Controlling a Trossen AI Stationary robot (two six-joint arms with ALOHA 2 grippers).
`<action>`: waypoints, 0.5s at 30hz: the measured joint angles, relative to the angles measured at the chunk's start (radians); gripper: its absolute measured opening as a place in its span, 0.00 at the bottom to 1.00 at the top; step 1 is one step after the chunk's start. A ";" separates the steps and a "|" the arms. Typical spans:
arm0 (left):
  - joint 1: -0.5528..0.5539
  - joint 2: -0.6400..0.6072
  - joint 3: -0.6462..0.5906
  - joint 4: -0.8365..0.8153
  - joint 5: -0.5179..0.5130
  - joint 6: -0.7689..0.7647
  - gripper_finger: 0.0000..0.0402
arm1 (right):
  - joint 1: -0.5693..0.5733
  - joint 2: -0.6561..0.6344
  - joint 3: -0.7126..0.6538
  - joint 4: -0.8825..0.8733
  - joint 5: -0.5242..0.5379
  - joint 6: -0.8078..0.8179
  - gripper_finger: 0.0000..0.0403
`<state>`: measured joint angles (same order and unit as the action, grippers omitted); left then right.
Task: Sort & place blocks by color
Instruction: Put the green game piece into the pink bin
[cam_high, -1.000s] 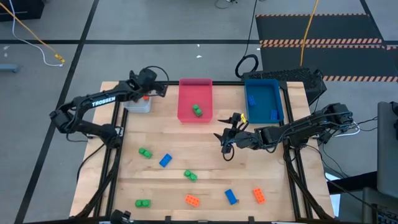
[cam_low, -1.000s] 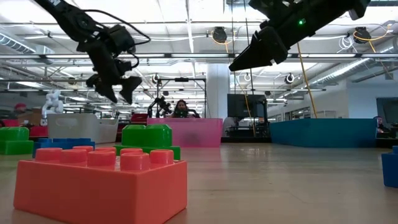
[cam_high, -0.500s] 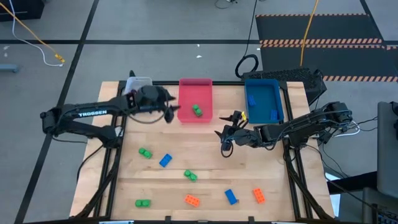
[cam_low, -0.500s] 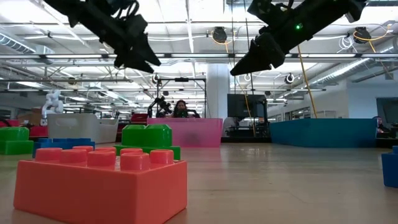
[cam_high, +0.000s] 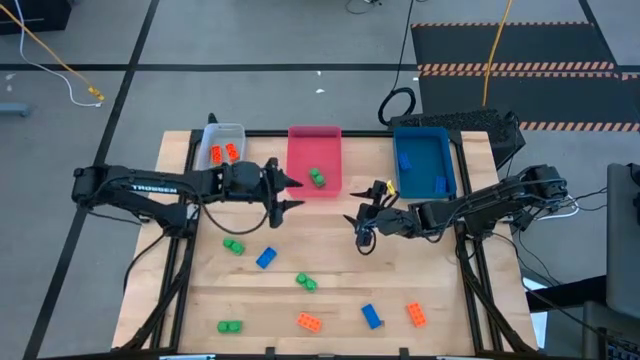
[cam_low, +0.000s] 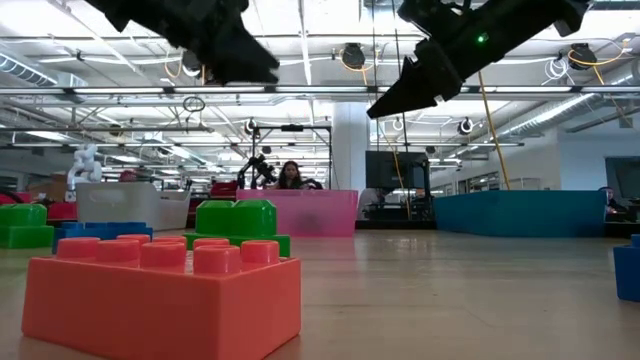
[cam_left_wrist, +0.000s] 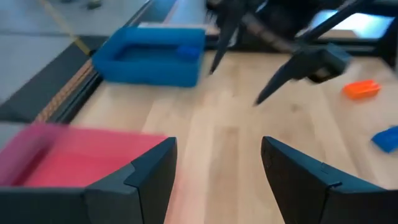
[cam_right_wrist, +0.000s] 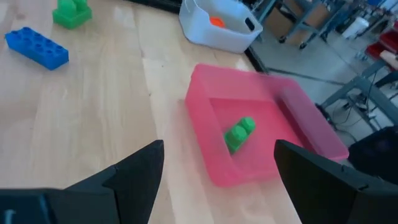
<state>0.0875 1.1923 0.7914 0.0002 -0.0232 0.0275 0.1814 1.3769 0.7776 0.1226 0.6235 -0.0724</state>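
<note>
Left end effector (cam_high: 287, 190) hangs over the counter (cam_high: 330, 285) just beside the pink tray (cam_high: 314, 161), fingers apart, nothing between them; my guess is it's empty so it can go for a loose block

Right end effector (cam_high: 362, 222) waits mid-counter between the pink tray and the blue tray (cam_high: 424, 162), fingers spread wide, empty

Sorting looks partly done, by colour per tray:
- clear bin (cam_high: 224, 150) at the far-left corner: two orange blocks (cam_high: 223, 153)
- pink tray: one green block (cam_high: 317, 178)
- blue tray: blue blocks (cam_high: 405, 161)

Loose on the counter: green blocks (cam_high: 233, 246), (cam_high: 306, 283), (cam_high: 229, 326); blue blocks (cam_high: 266, 258), (cam_high: 371, 316); orange blocks (cam_high: 309, 321), (cam_high: 416, 315)

Blocks are small studded bricks, solid bright colours, some two studs wide, some longer; the low view shows an orange brick (cam_low: 165, 295) close up with rounded studs on top
</note>
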 joint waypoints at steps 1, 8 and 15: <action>-0.011 0.000 0.000 0.011 0.004 0.001 0.58 | 0.001 0.000 0.000 -0.014 0.000 0.014 0.74; -0.094 0.000 0.000 0.002 -0.006 -0.066 0.57 | 0.027 0.000 -0.070 -0.026 -0.001 0.099 0.74; -0.205 0.000 0.000 -0.158 -0.094 -0.128 0.47 | 0.077 -0.004 -0.097 -0.076 -0.001 0.182 0.74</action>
<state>-0.1173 1.1924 0.7914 -0.1577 -0.1168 -0.1008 0.2586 1.3728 0.6811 0.0470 0.6228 0.1099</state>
